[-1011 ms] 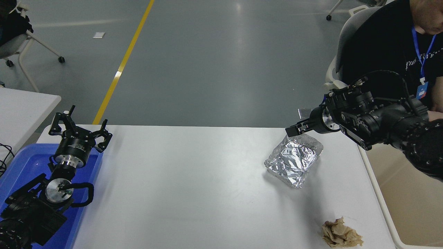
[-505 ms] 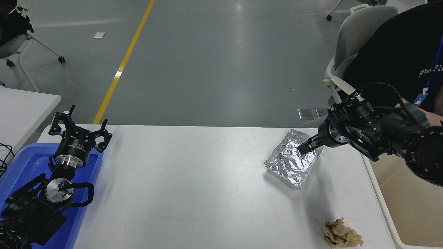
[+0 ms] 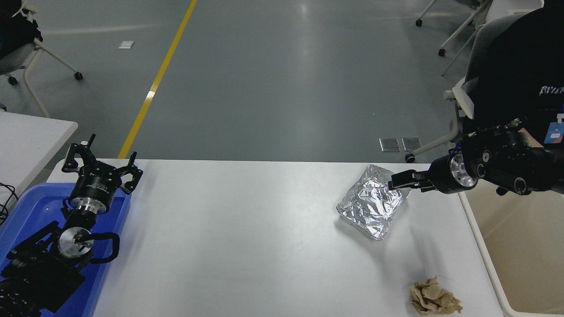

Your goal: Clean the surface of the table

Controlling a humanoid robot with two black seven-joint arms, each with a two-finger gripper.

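The left pincer [image 3: 99, 160] rests parked over a blue plastic bin [image 3: 26, 211] at the lower left, its fingers spread wide. The counter surface [image 3: 246, 237], a smooth matte white rectangle with rounded corners, fills the picture's lower half, its long axis running left to right. A crumpled foil tray [image 3: 372, 204] lies right of centre. The right pincer [image 3: 396, 182], narrow, is at the tray's far right rim; whether it grips the foil cannot be told. A crumpled brown paper wad [image 3: 434, 299] lies near the front right corner.
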